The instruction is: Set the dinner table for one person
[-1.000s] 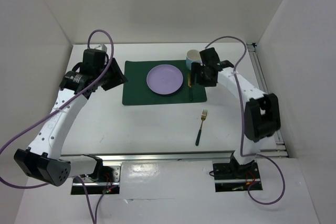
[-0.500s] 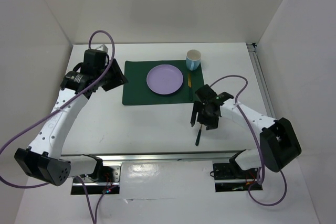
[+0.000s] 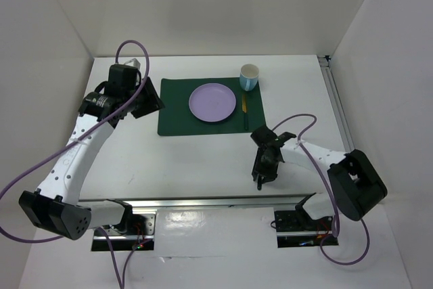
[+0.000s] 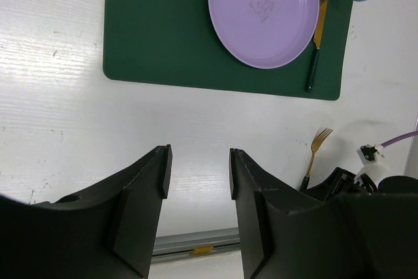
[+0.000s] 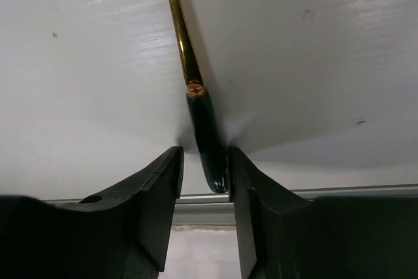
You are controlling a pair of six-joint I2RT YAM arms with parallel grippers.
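A fork with a gold shaft [image 5: 182, 37] and dark green handle [image 5: 206, 132] lies on the white dinner table [image 3: 196, 157] near the front edge. My right gripper [image 5: 204, 161] is open and low over it, jaws straddling the handle end; the right pad touches the handle and the left pad stands apart. In the top view my right gripper [image 3: 260, 178] hides most of the fork. My left gripper [image 4: 199, 161] is open and empty, held above the table left of the dark green placemat [image 3: 177, 109]. The fork [image 4: 316, 148] also shows in the left wrist view.
On the placemat [image 4: 163, 31] sit a lilac plate [image 3: 212, 102] and a gold knife with a dark handle [image 3: 245, 113] to its right. A light blue cup [image 3: 249, 76] stands at the mat's back right corner. A metal rail [image 3: 203, 201] runs along the table's near edge.
My right arm has swung from the cup at the back down to the fork near the front edge and lowered its jaws around the handle. The left arm has not moved.
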